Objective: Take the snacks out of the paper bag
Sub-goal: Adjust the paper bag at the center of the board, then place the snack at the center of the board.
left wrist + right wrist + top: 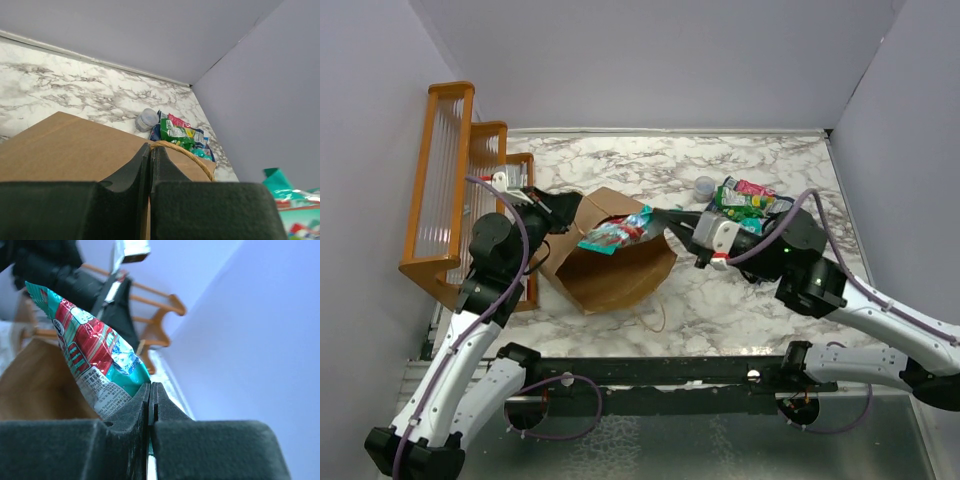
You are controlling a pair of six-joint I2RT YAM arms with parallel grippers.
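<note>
Two claws, both closed on sth. The left claw [568,212] sat at the rim of the paper bag [615,275], on the side twd the desk's left edge. In its wrist view the fingers [125,175] were pressed together on a thin twisted handle [185,152] arching out right at the tips. The bag itself lay in the left half of the desk [740,300], about midway btwn far and near edges, its open mouth facing the top cam. A second handle loop [655,318] lay on the marble at the bag's near side.

The right claw [655,215] reached in from the right and was pinching one teal-and-red packet [615,233] by its end. The wrist view showed the pads tight on the foil, the packet sticking up and away from them. From above, that packet hung over the bag's mouth by the far rim; we couldn't tell whether it touched the paper.

Several other snacks [750,200] lay in a heap (green, red/pink, blue) twd the far right corner, well apart from the bag. A small clear cup [704,185] stood just beside the heap on its left. An orange rack [445,190] stood along the left edge.
</note>
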